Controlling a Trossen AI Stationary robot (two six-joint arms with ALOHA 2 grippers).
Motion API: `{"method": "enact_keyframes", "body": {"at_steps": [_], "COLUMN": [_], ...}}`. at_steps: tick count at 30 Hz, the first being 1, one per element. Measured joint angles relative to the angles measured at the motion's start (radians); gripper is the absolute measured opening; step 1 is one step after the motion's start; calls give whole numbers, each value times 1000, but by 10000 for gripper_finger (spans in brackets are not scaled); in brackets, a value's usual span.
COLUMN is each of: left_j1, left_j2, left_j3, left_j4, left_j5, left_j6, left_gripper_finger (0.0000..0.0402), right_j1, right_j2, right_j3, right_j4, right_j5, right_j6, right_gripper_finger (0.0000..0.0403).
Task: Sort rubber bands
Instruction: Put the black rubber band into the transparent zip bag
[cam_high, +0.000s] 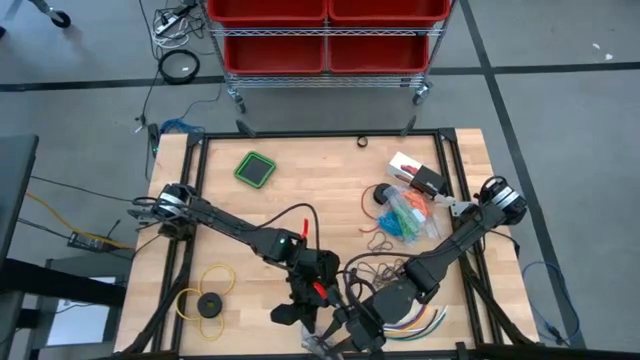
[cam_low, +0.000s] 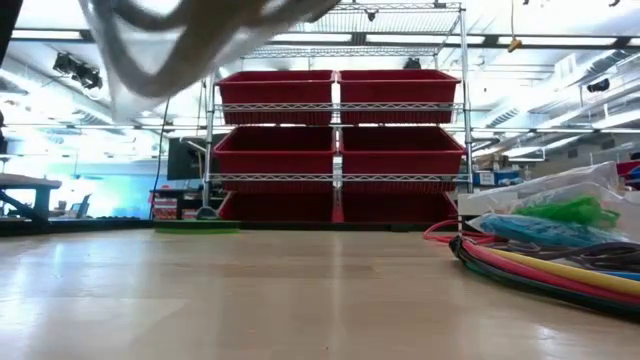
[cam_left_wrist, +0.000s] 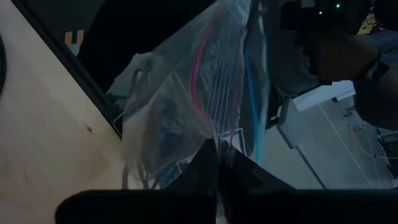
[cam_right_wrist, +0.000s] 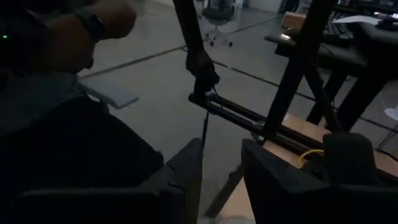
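Blurred and closest to the low camera: clear bag (cam_low: 170, 45), hanging above the worktop (cam_low: 250, 300) at its near edge. Pinched by left gripper (cam_left_wrist: 219, 165), jaws fully closed on the plastic, with pink and blue lines running across the film from the pinch. Close beside it, right gripper (cam_right_wrist: 221, 177): jaws parted, nothing in hold, pointing out past the worktop's edge.

Rubber bands (cam_high: 405, 215) well apart from both grippers, heaped on the right half of the worktop in green, blue and orange bunches, seemingly inside thin wrapping. Dark loops (cam_high: 376, 245) lying loose just beside that heap. Cables (cam_high: 425, 320) close by right gripper, no part of the job.

Likely step: readying the bag to take one colour of bands.

To do it well:
- Hold the left pinch firm and steady.
- Bring the right jaws to the opposite lip of the bag and close on one layer only.
- Draw the two sides apart gently, without tearing or stretching the film.
- Lift the bag clear of the cables to avoid snagging.
- Direction of the bag's mouth: not readable from these views, so worth checking before closing.
- Then fetch a single-colour bunch at a time, never mixing.
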Motion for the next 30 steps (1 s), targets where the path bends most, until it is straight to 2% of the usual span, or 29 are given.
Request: {"method": "enact_keyframes", "body": {"at_steps": [4,10,20,27,30], "left_j1": [0,2,2,8,21], "left_j2": [0,1,1,1,1], "left_j3": [0,0,3,3,3], "left_j4": [2,-12,-28,-28,-28], "left_j5": [0,-1,-22,-31,-31], "left_j6": [1,0,-4,-29,-62], "left_gripper_finger": [10,10,10,10,10], "right_j1": [-7,-11,56,134,148], "right_j2": [14,20,-13,-12,-12], "right_j3": [1,0,0,0,0], "right_j4": [39,8,-88,-180,-208], "right_j5": [-23,6,41,161,177], "right_j6": [-4,7,81,90,128], "right_gripper_finger": [102,105,101,100,100]}}
